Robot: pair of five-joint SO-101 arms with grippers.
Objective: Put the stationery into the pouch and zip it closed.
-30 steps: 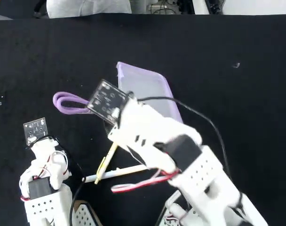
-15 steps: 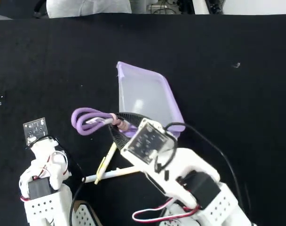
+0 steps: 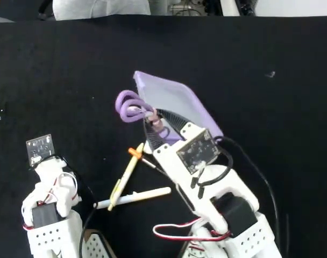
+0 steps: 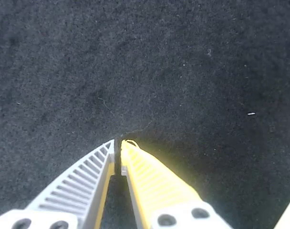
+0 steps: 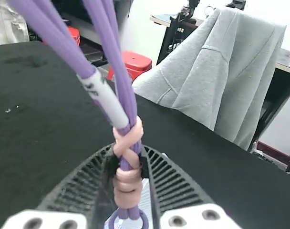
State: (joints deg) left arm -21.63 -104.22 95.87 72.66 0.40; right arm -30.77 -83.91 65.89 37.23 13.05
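**Right gripper holding the cord bundle at the pouch's edge**

The right gripper (image 3: 153, 127) was closed to a narrow gap on a purple cord bundle (image 3: 130, 105). Its two black fingers pinched the pink band (image 5: 127, 143) wound round the cords. The loops stood up and away from the fingertips, clear of the table (image 3: 260, 54). The pouch (image 3: 171, 97), translucent purple, lay directly ahead of this gripper, with the loops against its nearer side edge. Whether cord and pouch touched could not be told.

The left gripper (image 4: 120, 143) was fully closed, its fingertips meeting and nothing between them, with bare table ahead of it.

Half a second earlier the right gripper held the bundle lower and farther to its left, off the pouch's near corner. A second earlier the loops were already held above the table, sticking out to the left of the pouch. The orange end of a separate thin item lying across the yellow pen (image 3: 123, 180), previously covered by the arm, was now exposed. The left arm had not shifted.

The yellow pen and the white pen (image 3: 136, 197) lay crossed behind the right gripper, on its left, between the two arms. Open table extended beyond the pouch and to both sides, as far as the far edge.
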